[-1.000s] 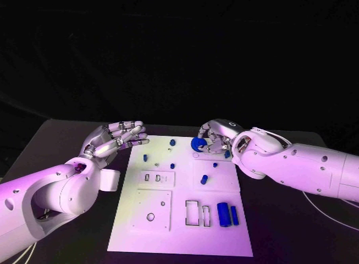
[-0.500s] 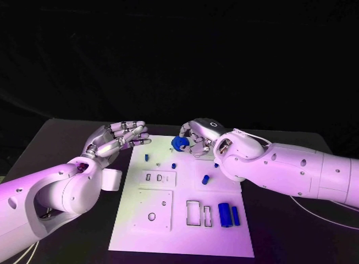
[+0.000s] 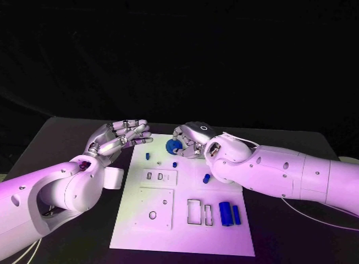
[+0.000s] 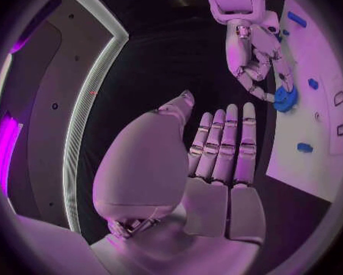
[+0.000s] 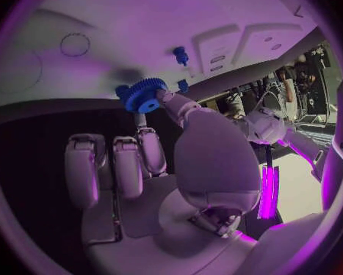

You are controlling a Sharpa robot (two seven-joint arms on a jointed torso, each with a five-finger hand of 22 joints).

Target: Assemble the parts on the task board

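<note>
The right hand pinched a small blue gear by its rim, above the far end of the task board. The gear looked light, stiff and rather slippery; its toothed edge seemed the surest hold. The left hand, released and holding nothing, hovered just beside the board's far left corner. Since a second before, the gear had travelled leftward across the board's far end.

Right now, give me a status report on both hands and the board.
Right hand pinches small blue toothed gear above white task board's far end. Left hand open, hovering at board's left edge. Nothing blocking.
</note>
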